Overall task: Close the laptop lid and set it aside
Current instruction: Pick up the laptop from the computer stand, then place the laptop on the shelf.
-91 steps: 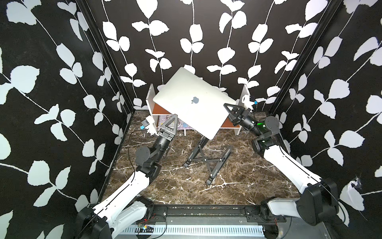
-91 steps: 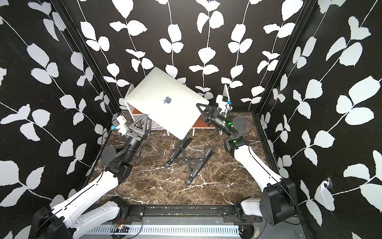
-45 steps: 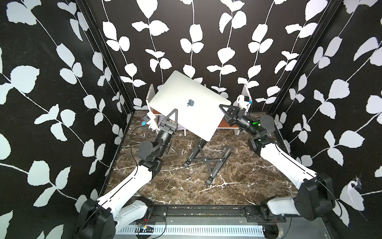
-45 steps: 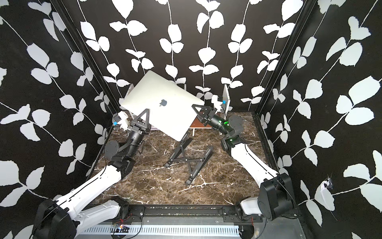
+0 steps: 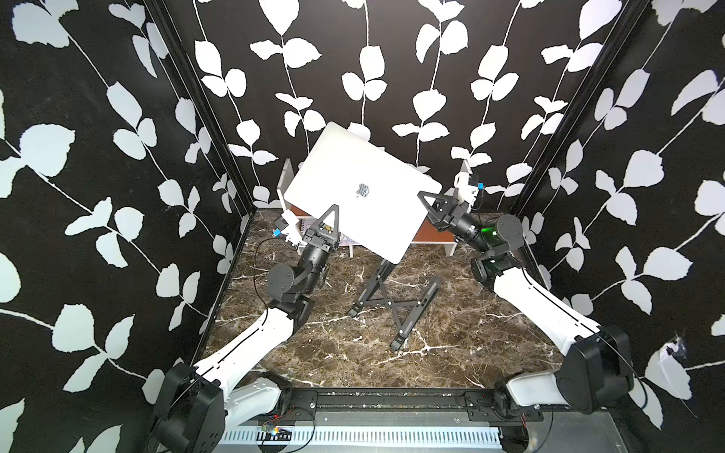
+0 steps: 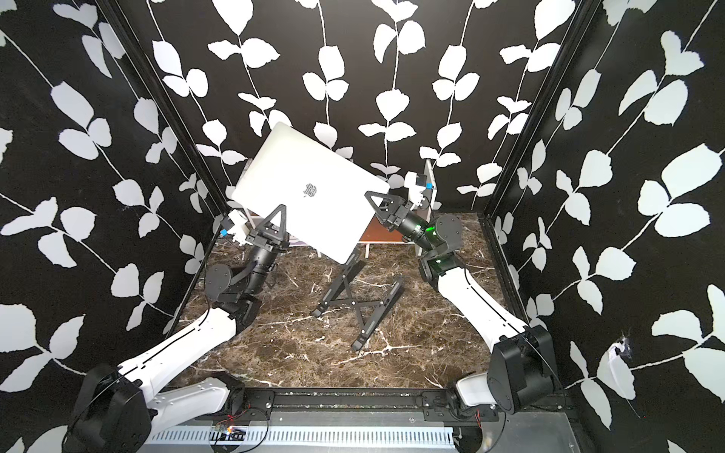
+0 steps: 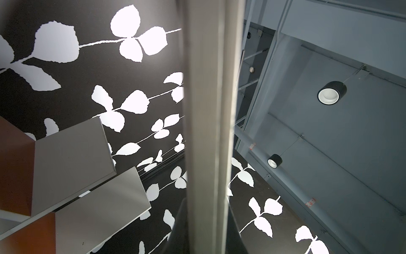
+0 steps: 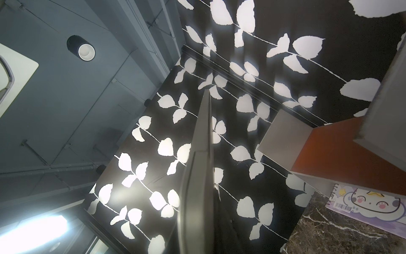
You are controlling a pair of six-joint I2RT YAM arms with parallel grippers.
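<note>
The left gripper (image 5: 332, 215), which stood open below the laptop's (image 5: 376, 172) left edge, has risen and clamped onto that edge. The laptop, along with the right gripper (image 5: 427, 204) at its other edge, has shifted slightly leftward above the stand (image 5: 392, 302).

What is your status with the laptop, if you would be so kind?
Left gripper, right gripper shut on laptop edges. Laptop aloft, tilted, lid closed. Folding stand below it, shelf behind.
</note>
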